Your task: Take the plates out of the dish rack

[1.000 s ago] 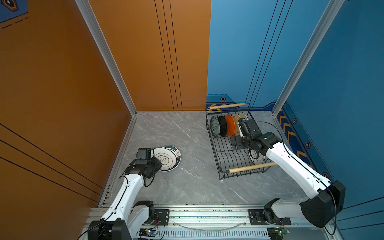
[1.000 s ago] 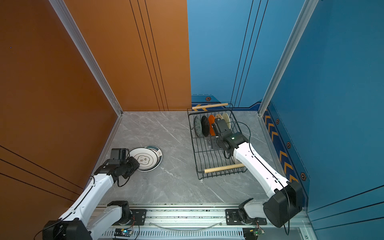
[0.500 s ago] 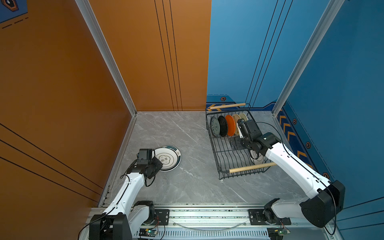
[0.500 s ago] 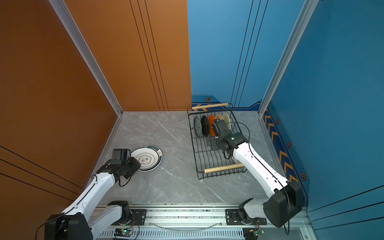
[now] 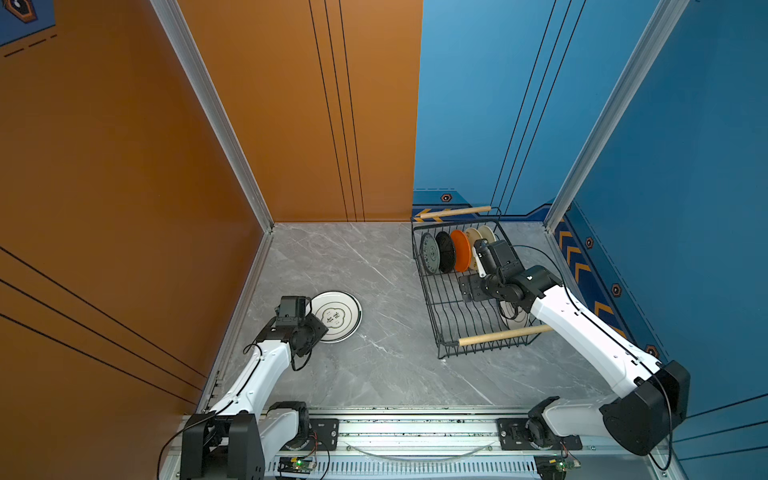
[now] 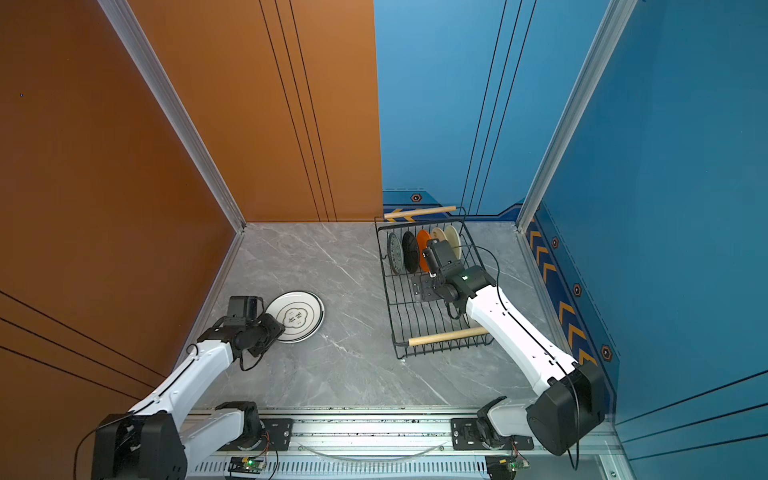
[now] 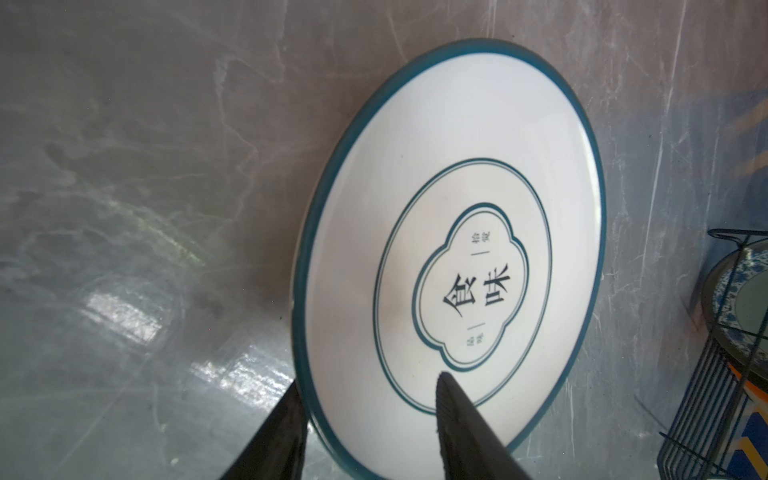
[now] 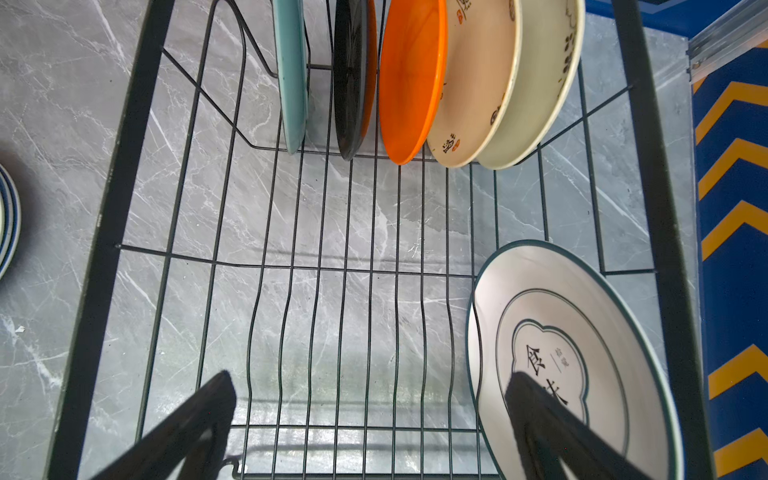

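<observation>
The black wire dish rack [image 5: 453,320] [image 8: 112,208] stands at the right. At its far end a teal plate [image 8: 291,75], a black plate [image 8: 349,75], an orange plate [image 8: 411,83] and two cream plates [image 8: 478,83] stand on edge. A white plate [image 8: 552,316] with a dark rim leans near the front. My right gripper [image 8: 370,376] [image 5: 478,255] hangs wide open over the rack's floor, one finger in front of that plate. On the table at the left lies another white plate [image 5: 338,316] [image 7: 457,166]. My left gripper [image 7: 368,379] [image 5: 312,316] is open, its fingers straddling that plate's rim.
Stacked rims [image 8: 6,224] show under the white plate on the table. The orange wall [image 5: 124,208] runs close along the left arm, and the blue wall [image 5: 685,208] close behind the rack. A metal rail [image 5: 415,428] borders the front. Wooden handles [image 5: 505,334] cap the rack's ends.
My left gripper's jaws have spread apart off the white plate, which has come down and to the right onto the plate beneath it. The right gripper has stayed wide open and barely moved.
</observation>
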You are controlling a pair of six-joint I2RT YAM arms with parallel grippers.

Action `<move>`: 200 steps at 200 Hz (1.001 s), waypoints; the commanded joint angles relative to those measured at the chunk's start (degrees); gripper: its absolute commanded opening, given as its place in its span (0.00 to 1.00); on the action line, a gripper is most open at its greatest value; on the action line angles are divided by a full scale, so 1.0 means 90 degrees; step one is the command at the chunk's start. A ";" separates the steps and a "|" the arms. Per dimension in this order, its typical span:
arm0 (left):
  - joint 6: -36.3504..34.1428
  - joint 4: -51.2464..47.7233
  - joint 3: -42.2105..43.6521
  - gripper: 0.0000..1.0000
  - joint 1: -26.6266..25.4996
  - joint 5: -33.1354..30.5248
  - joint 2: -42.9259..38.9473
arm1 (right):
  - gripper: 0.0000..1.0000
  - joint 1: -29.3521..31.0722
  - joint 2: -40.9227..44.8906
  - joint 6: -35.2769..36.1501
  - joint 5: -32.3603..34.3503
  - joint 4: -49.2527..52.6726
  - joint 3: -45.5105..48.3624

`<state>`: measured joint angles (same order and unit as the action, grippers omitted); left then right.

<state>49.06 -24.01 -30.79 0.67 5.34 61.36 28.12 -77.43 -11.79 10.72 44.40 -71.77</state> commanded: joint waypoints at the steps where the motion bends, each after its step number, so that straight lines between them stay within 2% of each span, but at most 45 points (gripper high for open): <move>1: -0.0089 0.0106 -0.0087 0.54 -0.0064 -0.0103 0.0074 | 1.00 -0.0006 0.0024 0.0089 -0.0039 0.0037 0.0033; 26: -0.0165 0.0185 -0.0125 0.61 -0.0113 -0.0080 0.0178 | 1.00 -0.0015 0.0026 0.0096 -0.0073 0.0044 0.0061; 57: -0.0282 0.0226 -0.0197 0.75 -0.0152 0.0019 0.0148 | 1.00 -0.0065 0.0002 0.0133 -0.0134 0.0101 0.0087; 72: -0.0341 0.0095 -0.0241 0.83 -0.0147 -0.0051 -0.0016 | 1.00 -0.0151 -0.0018 0.0134 -0.0207 0.0185 0.0094; 84: -0.0423 -0.0090 -0.0311 0.85 -0.0119 -0.0118 -0.0171 | 1.00 -0.0270 -0.0037 0.0135 -0.0268 0.0279 0.0074; 89: -0.0462 -0.0154 -0.0333 0.91 -0.0106 -0.0134 -0.0240 | 1.00 -0.0321 -0.0036 0.0136 -0.0267 0.0325 0.0052; 122: -0.0744 -0.0561 -0.0567 1.00 -0.0007 -0.0131 -0.0664 | 1.00 -0.0700 0.0079 0.0166 -0.0212 0.0545 -0.0032; 167: -0.0838 -0.0636 -0.0783 0.98 -0.0018 0.0052 -0.0758 | 1.00 -0.1197 0.0401 0.0268 -0.0132 0.0657 0.0048; 200: -0.0898 -0.0565 -0.1002 0.98 -0.0329 0.0060 -0.0613 | 1.00 -0.1600 0.0526 0.0278 -0.0142 0.0697 0.0163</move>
<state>42.61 -28.12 -37.23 -0.34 5.21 55.11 15.90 -74.19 -10.24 9.08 48.49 -71.48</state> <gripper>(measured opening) 0.979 0.999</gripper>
